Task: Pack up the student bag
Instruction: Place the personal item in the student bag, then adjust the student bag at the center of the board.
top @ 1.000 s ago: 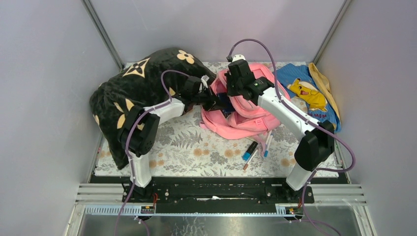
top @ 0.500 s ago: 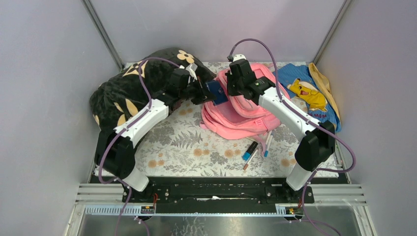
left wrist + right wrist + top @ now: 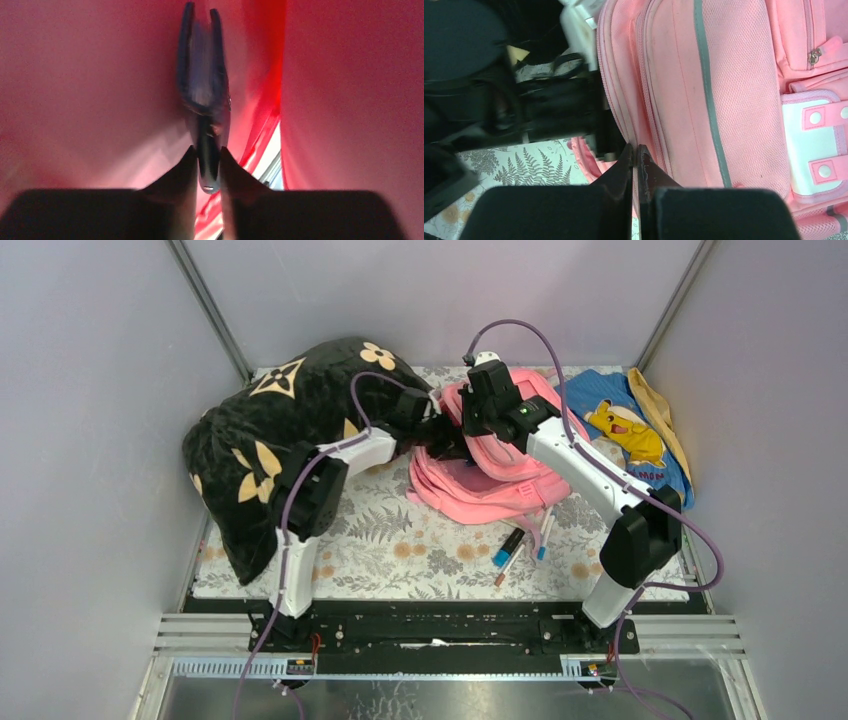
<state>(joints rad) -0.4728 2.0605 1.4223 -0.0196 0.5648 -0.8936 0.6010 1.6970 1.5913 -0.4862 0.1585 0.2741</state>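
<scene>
The student bag (image 3: 500,485), a pink backpack, lies at the back middle of the mat. My right gripper (image 3: 468,423) is shut on the fabric edge of its opening (image 3: 646,125) and holds it up; in the right wrist view the gripper (image 3: 635,147) has its jaws pinched together on that edge. My left gripper (image 3: 206,149) is inside the bag, with pink lining (image 3: 100,90) all around it. It is opening to let go of a dark blue book (image 3: 202,85) held edge-on. In the top view the left gripper's tip (image 3: 447,438) is hidden in the opening.
A big black pillow with tan flowers (image 3: 260,440) lies left of the bag, beside the left arm. A blue cloth with a yellow cartoon figure (image 3: 625,430) lies at the back right. Several pens (image 3: 515,545) lie on the mat in front of the bag.
Half a second ago the left gripper held the blue book just outside the bag's opening. It has since pushed right, into the bag, with the book. The right gripper has kept its hold.
</scene>
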